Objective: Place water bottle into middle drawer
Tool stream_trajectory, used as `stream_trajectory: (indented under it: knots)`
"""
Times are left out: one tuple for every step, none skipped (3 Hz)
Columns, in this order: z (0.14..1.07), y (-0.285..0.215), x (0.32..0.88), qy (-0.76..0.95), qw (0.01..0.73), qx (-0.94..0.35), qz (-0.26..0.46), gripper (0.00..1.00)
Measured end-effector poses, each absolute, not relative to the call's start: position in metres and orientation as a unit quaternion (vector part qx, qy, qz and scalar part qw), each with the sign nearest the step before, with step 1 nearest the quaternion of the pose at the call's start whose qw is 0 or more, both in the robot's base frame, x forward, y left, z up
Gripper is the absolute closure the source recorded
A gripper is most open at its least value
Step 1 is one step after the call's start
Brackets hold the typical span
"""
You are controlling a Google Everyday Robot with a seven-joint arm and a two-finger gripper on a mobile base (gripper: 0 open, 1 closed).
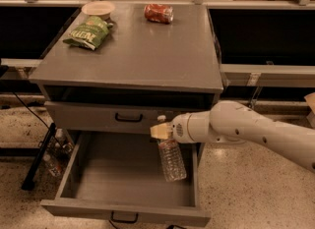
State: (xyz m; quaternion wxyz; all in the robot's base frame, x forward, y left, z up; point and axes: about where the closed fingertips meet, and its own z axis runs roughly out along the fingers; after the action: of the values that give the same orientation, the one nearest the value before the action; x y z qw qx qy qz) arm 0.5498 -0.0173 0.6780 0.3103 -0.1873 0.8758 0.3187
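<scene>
My gripper [161, 131] is shut on the top end of the water bottle [172, 160], a small clear ribbed bottle. The bottle hangs neck up, tilted a little, over the right half of the open middle drawer [123, 209]. This wide grey tray has a bare floor and a black loop handle [123, 217] on its front. The bottle's lower end is about level with the drawer's walls; I cannot tell whether it touches the floor. My white arm [256, 132] reaches in from the right.
A closed grey drawer front [98, 116] sits above the open drawer. On the cabinet top lie a red soda can [158, 13], a green chip bag [88, 33] and a pale bowl [98, 9]. A black stand leg [39, 158] and clutter are on the floor at the left.
</scene>
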Motion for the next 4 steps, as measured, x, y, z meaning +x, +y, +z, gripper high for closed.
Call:
stream_trajectory:
  knots:
    - [0.658, -0.012, 0.548, 0.876, 0.308, -0.169, 0.331, 1.0]
    - [0.597, 0.005, 0.546, 0.881, 0.272, -0.144, 0.36, 1.0]
    - [0.597, 0.005, 0.546, 0.881, 0.272, -0.144, 0.36, 1.0]
    - [0.576, 0.011, 0.558, 0.863, 0.276, -0.134, 0.401, 1.0]
